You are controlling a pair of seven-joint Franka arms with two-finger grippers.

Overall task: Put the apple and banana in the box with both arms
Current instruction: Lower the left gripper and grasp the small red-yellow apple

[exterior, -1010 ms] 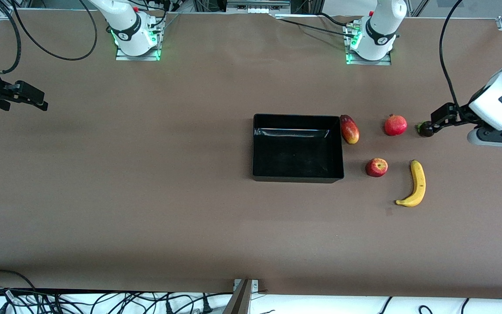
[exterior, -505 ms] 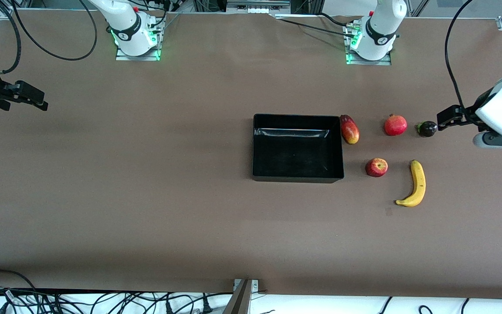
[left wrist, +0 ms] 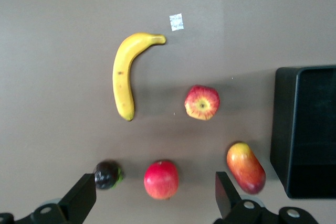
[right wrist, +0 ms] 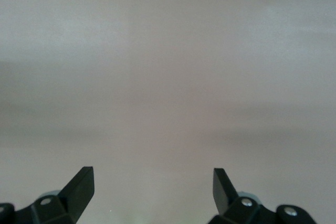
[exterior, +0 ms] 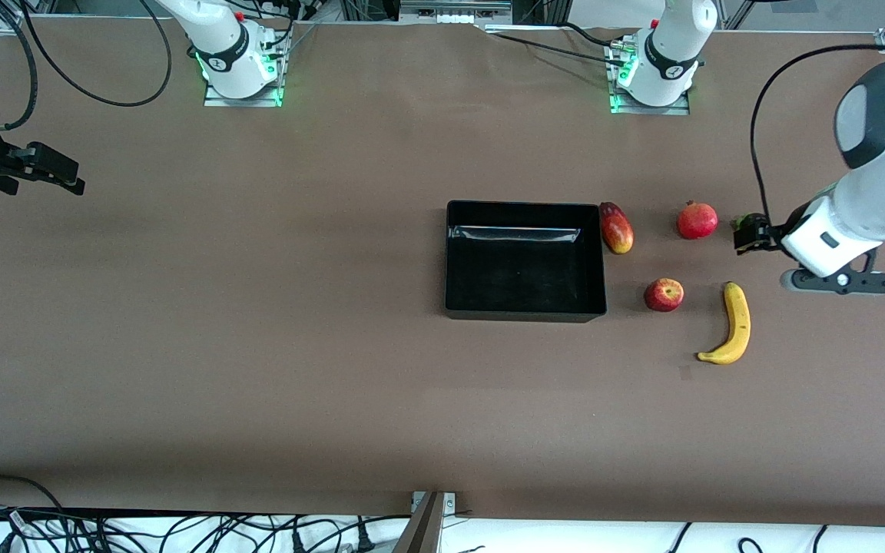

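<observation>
The black box (exterior: pixel 449 261) lies mid-table, empty; it also shows in the left wrist view (left wrist: pixel 283 129). The apple (exterior: pixel 664 295) lies beside the box toward the left arm's end, and the banana (exterior: pixel 736 326) lies a little beyond it the same way. Both show in the left wrist view, the apple (left wrist: pixel 202 102) and the banana (left wrist: pixel 122 74). My left gripper (exterior: pixel 747 236) is open and empty, held above the table over a small dark fruit and a pomegranate (left wrist: pixel 153 182). My right gripper (exterior: pixel 47 170) waits open and empty over bare table (right wrist: pixel 151 174) at the right arm's end.
A red-yellow mango (exterior: pixel 616 228) lies against the box's end. A red pomegranate (exterior: pixel 697 220) and a small dark fruit (exterior: pixel 751 222) lie in a row with it, farther from the front camera than the apple and banana. A small pale tag (exterior: pixel 685 372) lies near the banana.
My left arm has swung round: its hand drew back from the dark fruit, then came over it again, now pointing down. The fruits, the box and the right arm have not moved.
</observation>
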